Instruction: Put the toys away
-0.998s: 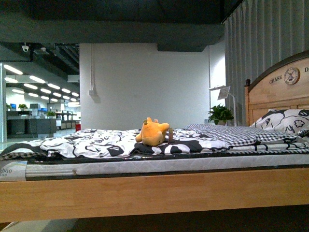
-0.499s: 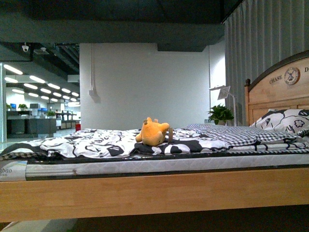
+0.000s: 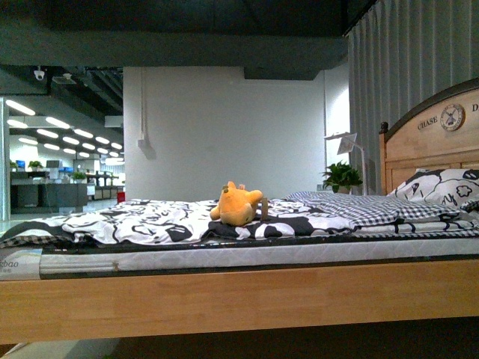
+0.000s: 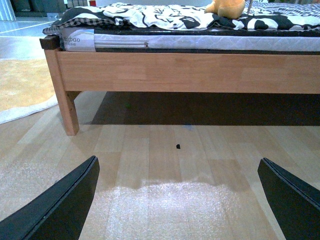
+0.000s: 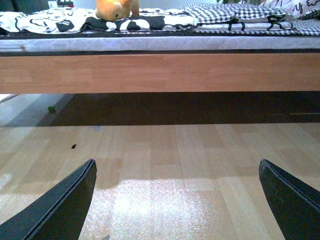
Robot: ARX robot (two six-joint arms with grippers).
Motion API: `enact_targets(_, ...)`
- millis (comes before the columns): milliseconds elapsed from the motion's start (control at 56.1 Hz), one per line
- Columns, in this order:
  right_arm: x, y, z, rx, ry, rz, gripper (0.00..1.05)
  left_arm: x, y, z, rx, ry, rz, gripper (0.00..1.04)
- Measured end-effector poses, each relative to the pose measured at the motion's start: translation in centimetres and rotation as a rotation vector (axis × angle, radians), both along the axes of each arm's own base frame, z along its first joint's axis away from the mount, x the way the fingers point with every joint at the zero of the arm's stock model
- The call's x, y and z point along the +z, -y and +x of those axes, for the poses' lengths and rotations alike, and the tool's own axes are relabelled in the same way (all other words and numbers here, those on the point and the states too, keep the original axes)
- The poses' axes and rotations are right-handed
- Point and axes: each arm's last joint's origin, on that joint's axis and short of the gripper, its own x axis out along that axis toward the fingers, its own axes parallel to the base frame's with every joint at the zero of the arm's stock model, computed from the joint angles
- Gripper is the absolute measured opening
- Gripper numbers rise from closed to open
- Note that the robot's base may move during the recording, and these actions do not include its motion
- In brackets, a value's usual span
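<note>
Left wrist view: toy [image 4: 226, 6] cropped, L end effector [image 4: 177, 159] spread wide; R end effector [image 5: 176, 160] likewise.

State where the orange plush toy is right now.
In the front view the plush toy lies mid-frame on the black-and-white quilt, left of the checked bedding and the wooden headboard.

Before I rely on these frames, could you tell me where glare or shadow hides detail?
Front view: ceiling dark, strip lights at far left blown out, plush toy evenly lit. Left wrist view: a glare patch whitens the floor; under the bed frame is black shadow. Right wrist view: the same.
</note>
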Motion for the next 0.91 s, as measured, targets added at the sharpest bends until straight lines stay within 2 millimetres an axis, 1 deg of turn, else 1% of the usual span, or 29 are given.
enact_targets(909,0.00,0.00,0.00,0.000,0.000,0.000,0.98,0.00,0.00,0.00,0.000,0.000,0.000,0.98)
